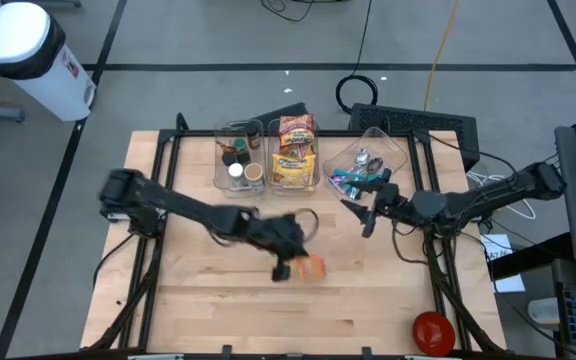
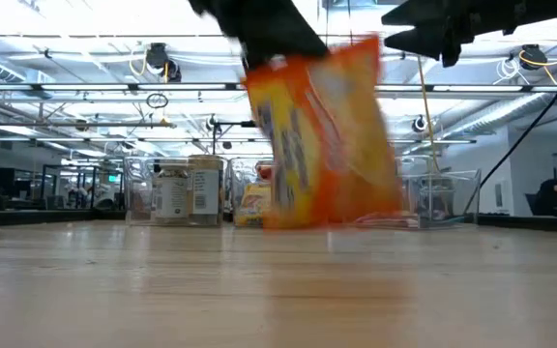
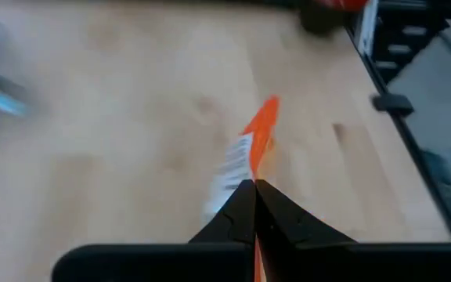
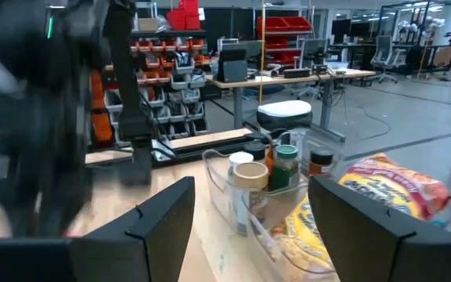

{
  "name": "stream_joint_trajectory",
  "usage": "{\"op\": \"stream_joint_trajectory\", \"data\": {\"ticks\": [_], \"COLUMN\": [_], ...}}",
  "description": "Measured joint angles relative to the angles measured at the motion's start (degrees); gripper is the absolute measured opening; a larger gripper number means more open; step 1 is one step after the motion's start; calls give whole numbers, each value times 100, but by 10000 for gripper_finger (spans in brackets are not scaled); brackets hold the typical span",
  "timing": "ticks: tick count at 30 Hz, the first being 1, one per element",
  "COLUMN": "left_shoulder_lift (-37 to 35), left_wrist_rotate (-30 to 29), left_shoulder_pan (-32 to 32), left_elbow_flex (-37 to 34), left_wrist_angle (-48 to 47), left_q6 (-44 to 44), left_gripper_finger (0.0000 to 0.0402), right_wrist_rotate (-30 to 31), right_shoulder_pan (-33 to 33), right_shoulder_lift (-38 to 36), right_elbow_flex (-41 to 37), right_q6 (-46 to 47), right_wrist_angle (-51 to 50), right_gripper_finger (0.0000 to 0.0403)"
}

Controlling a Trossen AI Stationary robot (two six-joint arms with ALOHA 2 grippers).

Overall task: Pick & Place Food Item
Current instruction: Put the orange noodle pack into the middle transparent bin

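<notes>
My left gripper is shut on an orange and yellow snack bag over the middle of the table; the bag also shows in the low view and the left wrist view. My right gripper is open and empty, hovering by the right clear bin; its fingers frame the right wrist view. My left gripper pinches the bag's thin top edge between its two fingers, coming from above. The bag hangs below the fingers, tilted; in the low view its lower end is near the table top, and I cannot tell whether it touches.
Three clear bins stand at the table's far side: jars, snack bags, and utensils in the right bin. A red bowl sits at the near right corner. A white bin stands on the floor.
</notes>
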Motion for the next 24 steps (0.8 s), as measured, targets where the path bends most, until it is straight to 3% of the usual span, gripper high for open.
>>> {"op": "stream_joint_trajectory", "data": {"ticks": [6, 11, 16, 24], "left_shoulder_lift": [-1545, -2136, -2147, -1370], "left_wrist_rotate": [-918, -1119, -916, 249], "left_shoulder_pan": [458, 1295, 2334, 3534], "left_elbow_flex": [7, 7, 7, 6], "left_wrist_angle": [-669, -821, -770, -397], "left_q6": [1198, 1930, 2618, 2787], "left_gripper_finger": [2, 1, 1, 1], "right_wrist_rotate": [3, 5, 9, 27], "right_shoulder_pan": [-2, -2, -2, -2], "right_shoulder_lift": [-548, -678, -623, -610], "right_elbow_flex": [-1, -2, -6, -7], "right_q6": [-40, -56, -30, 4], "right_wrist_angle": [-525, -595, -687, -671], "right_gripper_finger": [242, 242, 242, 242]}}
